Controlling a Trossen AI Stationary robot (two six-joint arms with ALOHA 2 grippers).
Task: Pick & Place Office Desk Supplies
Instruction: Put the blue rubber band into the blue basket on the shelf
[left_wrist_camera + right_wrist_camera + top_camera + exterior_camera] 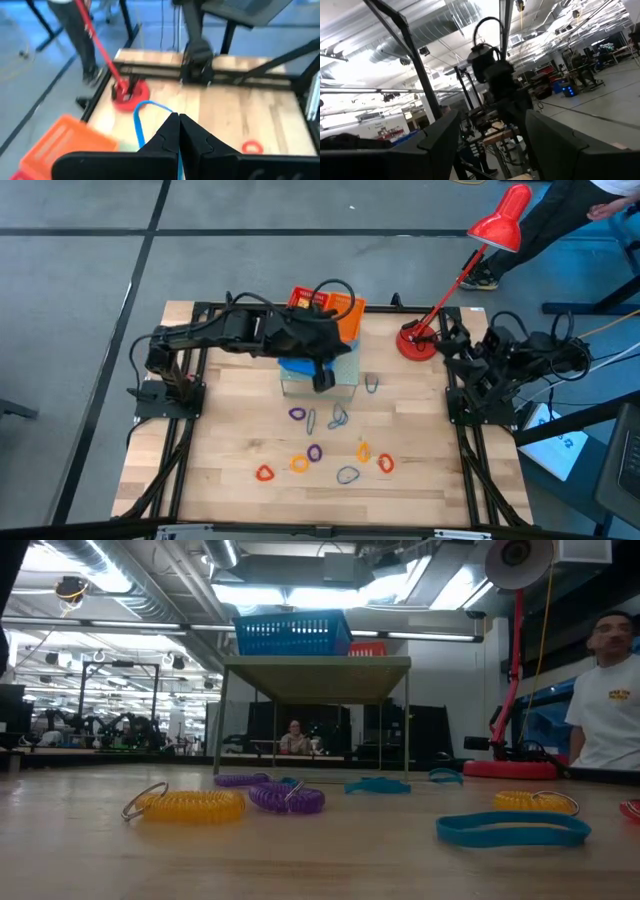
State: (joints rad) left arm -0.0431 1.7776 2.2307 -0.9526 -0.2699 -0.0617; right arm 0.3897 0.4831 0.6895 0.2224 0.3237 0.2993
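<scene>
Several small loops in purple [297, 414], blue-grey [347, 474] and orange [299, 464] lie flat on the wooden table [230, 440]. In the low view they show as a yellow coil [195, 805], a purple coil [286, 798] and a blue band [512, 830]. My left gripper [322, 378] hangs over the blue basket [298, 367] at the table's middle, shut on a thin blue loop [142, 117]. At the table's right edge my right gripper [492, 137] stands open and holds nothing, pointing up into the room. My left gripper pinches the blue loop between its two shut fingers [167, 135], by the near end of the loop [176, 131]. The fingers slant downward toward the table's right side. The rest of the loop sticks out ahead of the fingertips, lifted clear of the table.
The blue basket [292, 635] sits on a small raised stand [315, 665]. A red basket [308, 298] and an orange basket [347, 315] stand behind it at the far edge. A red desk lamp [418, 340] stands at the far right. A person [610, 700] stands beyond the table.
</scene>
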